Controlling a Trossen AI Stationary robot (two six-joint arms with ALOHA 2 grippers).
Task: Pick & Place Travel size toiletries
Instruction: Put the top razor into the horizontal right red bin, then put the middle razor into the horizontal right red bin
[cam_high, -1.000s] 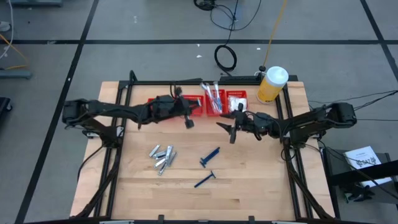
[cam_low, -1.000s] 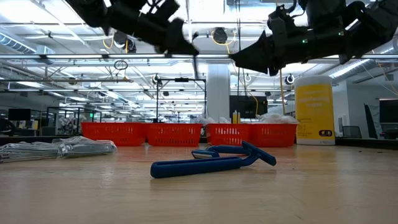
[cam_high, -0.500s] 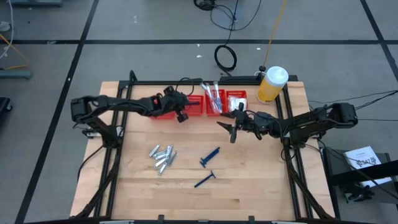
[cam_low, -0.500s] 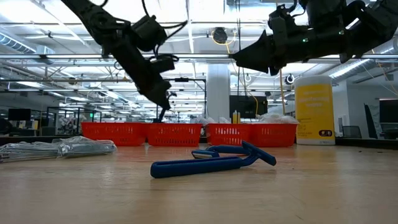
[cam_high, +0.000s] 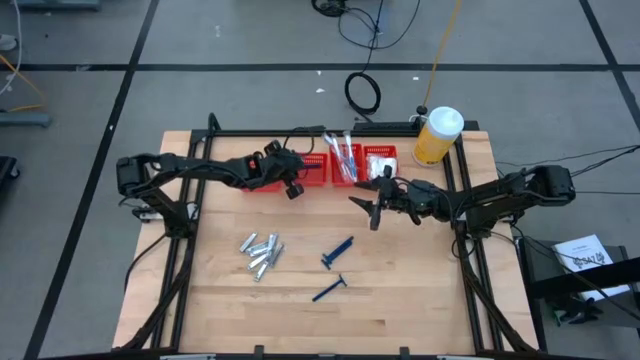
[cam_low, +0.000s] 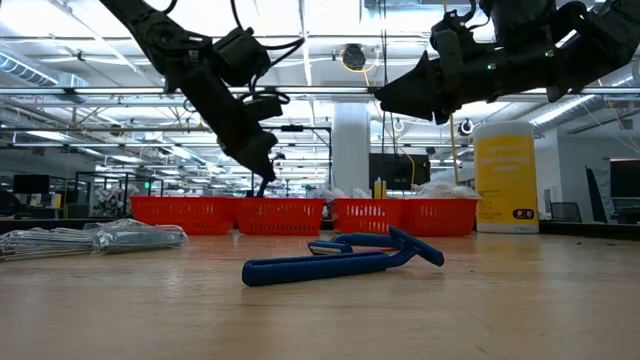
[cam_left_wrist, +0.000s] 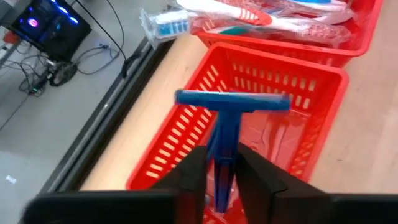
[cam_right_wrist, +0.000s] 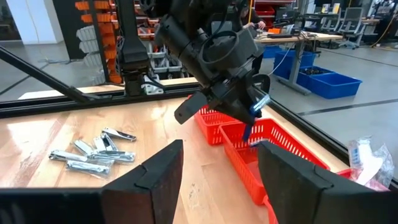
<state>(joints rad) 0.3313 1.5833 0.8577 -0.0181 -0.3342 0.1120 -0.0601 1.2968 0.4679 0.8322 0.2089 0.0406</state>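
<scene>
razor over the basket: watch the drop

big open workshop behind the wooden table (cam_high: 400, 300), ceiling lights and racks in the low view. your left end effector (cam_left_wrist: 216, 163) is closed on a dark-blue razor (cam_left_wrist: 227, 121) by its handle, head away from the wrist, hanging over the open red basket (cam_left_wrist: 311, 78) in the row at the table's far edge. high view puts it (cam_high: 292, 186) over that basket's middle. right end effector (cam_high: 375, 207) waits w/ fingers spread, empty, above the table just in front of the baskets to the right.

what could go wrong:
- grip sits low on a slim handle. if it's off-centre the razor may swing or twist on release and catch the mesh wall instead of dropping in.
- razor hangs over the basket's middle, but letting go too early could put it on the table or leave it propped on the rim.
- dropping lower could knock the light basket into the next one, which holds wrapped toothbrushes (cam_left_wrist: 273, 12).

left on the table: a pile of silvery clippers (cam_high: 260, 252) and two more blue razors (cam_high: 338, 250), (cam_high: 328, 289).

hard to tell:
- height of the razor above the basket floor.
- in the low view the basket row hides what's inside.
- far-right basket contents (cam_high: 380, 160) too small to name.
- yellow bottle (cam_high: 436, 135) stands beside the baskets, label unreadable.
</scene>
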